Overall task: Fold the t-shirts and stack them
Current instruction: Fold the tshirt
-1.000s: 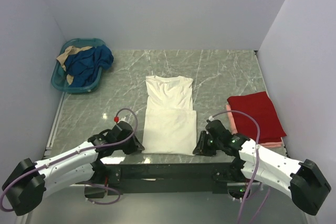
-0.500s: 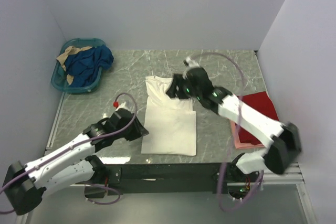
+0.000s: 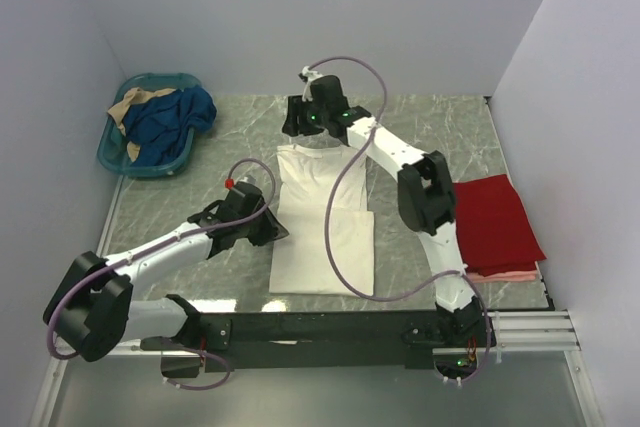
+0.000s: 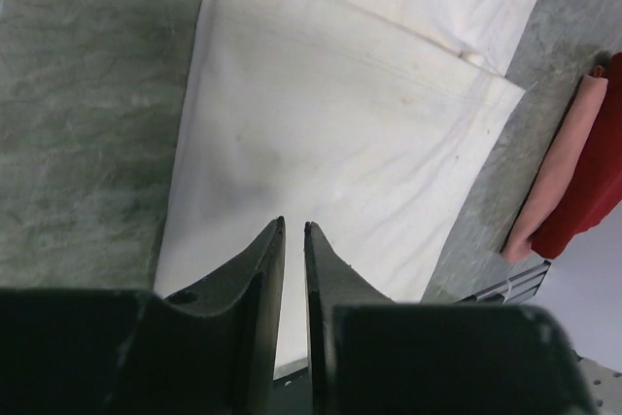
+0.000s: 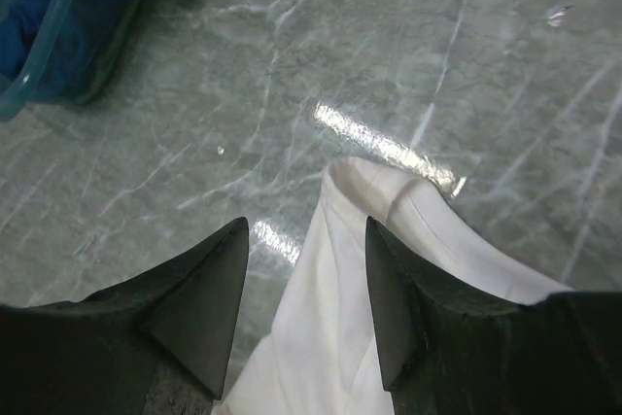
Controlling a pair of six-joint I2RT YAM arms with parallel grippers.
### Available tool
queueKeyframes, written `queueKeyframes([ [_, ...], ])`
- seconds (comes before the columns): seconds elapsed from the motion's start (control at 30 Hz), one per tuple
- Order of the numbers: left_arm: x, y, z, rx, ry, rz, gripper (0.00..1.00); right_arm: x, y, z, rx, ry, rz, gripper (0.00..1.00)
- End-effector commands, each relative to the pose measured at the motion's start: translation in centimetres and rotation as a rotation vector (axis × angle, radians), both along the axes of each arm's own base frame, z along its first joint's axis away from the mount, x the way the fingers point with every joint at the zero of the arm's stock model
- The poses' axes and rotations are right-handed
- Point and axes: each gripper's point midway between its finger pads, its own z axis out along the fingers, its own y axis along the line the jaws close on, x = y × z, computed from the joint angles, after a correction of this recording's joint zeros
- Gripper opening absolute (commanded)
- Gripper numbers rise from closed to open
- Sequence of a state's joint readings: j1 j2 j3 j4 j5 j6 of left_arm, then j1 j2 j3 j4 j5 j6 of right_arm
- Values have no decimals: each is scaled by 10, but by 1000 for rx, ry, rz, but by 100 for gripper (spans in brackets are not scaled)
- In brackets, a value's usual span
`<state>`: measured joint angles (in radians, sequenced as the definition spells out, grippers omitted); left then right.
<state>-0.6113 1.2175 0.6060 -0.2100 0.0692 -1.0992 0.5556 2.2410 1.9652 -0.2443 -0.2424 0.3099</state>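
ok so starting at the bottom of the overhead view: the left gripper [image 3: 272, 230] sits at the left edge of the cream-white t-shirt [image 3: 325, 242], a bit below the middle of the frame. On its wrist cam the two fingers are almost together, just a thin slit between them with nothing pinched in it, and they're pointing out over the flat cloth.

The cream shirt itself lies flat in the centre of the marble table [image 3: 430, 137], folded into a long rectangle with the neck end toward the top of the frame. A cloth edge crosses it about halfway up.

Over at the right edge of the frame, well apart from it, the red t-shirt [image 3: 490, 212] is folded and sitting on top of the pink t-shirt [image 3: 505, 273]; only a strip of pink peeks out underneath.

Further up, the right gripper [image 5: 306, 224] is at the neck end of the cream shirt. Fingers spread wide, holding nothing, with the shirt's top left corner right below the gap.

Upper left corner: a teal basket [image 3: 150, 169] with a blue cloth [image 3: 170, 117] and a tan cloth [image 3: 130, 102] piled in it.
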Motion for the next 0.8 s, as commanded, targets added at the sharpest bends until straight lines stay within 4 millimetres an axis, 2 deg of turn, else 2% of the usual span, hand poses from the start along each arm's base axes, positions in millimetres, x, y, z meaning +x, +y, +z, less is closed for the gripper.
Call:
queueKeyframes([
  [0.0, 11, -11, 9, -45, -44, -38, 19, 5, 22, -2, 11, -7, 80, 58],
  [0.17, 13, -8, -5, -34, -14, -31, 18, 9, 30, -24, 4, 30, 80, 57],
  [0.4, 13, -7, -18, -21, 11, -33, 17, 9, 30, -59, -32, 87, 65, 55],
  [0.77, 12, -5, -32, -7, 31, -31, 16, 6, 36, -79, -46, 129, 79, 53],
])
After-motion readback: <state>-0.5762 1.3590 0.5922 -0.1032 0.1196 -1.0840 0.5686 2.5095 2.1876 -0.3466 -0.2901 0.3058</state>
